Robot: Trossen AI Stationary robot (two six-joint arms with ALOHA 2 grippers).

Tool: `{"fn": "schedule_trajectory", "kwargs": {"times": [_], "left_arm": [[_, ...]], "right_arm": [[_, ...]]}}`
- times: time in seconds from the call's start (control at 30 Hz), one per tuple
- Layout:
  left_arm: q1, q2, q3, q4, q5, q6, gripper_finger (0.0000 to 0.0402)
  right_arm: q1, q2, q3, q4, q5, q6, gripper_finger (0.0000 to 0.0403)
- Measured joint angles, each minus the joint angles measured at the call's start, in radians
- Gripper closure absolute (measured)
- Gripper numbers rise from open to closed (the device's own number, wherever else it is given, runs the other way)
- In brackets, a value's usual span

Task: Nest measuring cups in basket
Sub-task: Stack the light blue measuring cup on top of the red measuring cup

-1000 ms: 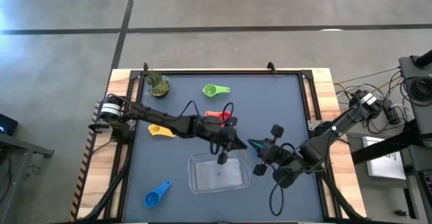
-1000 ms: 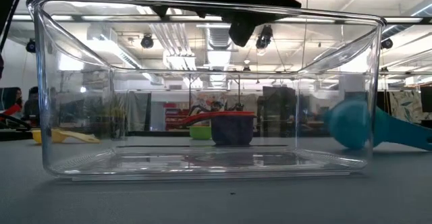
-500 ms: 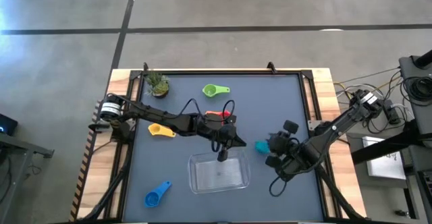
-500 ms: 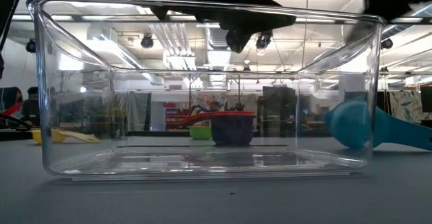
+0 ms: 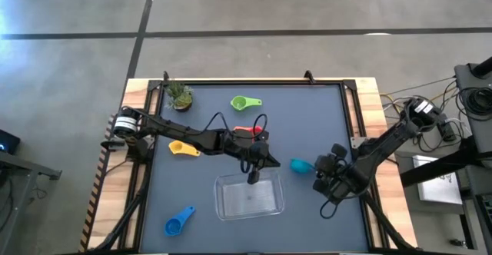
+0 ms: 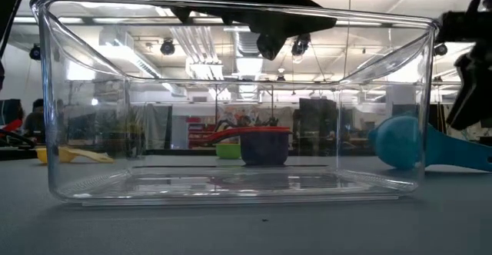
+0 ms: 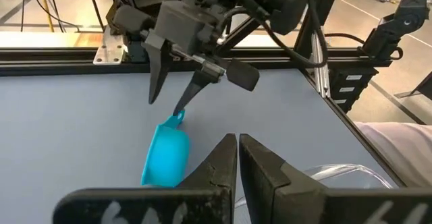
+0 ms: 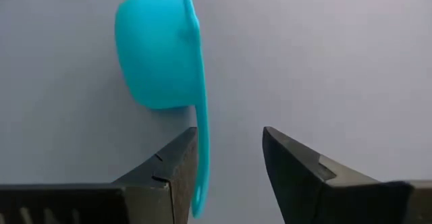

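With its 2 fingers spread and nothing pinched, right gripper (image 8: 226, 173) sits just off the handle of the teal cup (image 5: 300, 165), which lies tipped on its side on the mat, right of the clear basket (image 5: 248, 196). Worth lining both fingers squarely across that thin handle before pinching, so as not to nudge it away. Left gripper (image 7: 237, 158), pressed together and empty, hangs over the basket's far rim.

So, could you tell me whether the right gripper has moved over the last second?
Yes: the right gripper has drawn back from the basket toward the table's right edge.
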Motion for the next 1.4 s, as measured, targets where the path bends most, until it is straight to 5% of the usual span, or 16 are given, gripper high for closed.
{"fn": "schedule_trajectory", "kwargs": {"times": [0.37,0.6,1.07,1.27,1.4], "left_arm": [[0.000,0.000,0.000,-0.001,0.000,0.000,0.0402],[0.000,0.000,0.000,-0.003,0.001,0.000,0.0402],[0.001,-0.076,-0.059,0.053,-0.019,0.016,0.0401],[-0.002,-0.260,-0.284,0.295,-0.085,0.035,0.0401],[0.001,-0.369,-0.487,0.599,-0.090,0.025,0.0401]], "right_arm": [[-0.002,-0.012,-0.166,0.235,-0.047,0.005,0.0259],[-0.002,-0.014,-0.186,0.275,-0.017,-0.002,0.0381],[0.112,-0.092,-0.105,0.318,0.467,-0.005,0.0394],[0.249,-0.158,-0.105,0.381,0.778,-0.005,0.0394],[0.316,-0.168,-0.106,0.395,0.934,0.007,0.0394]]}}
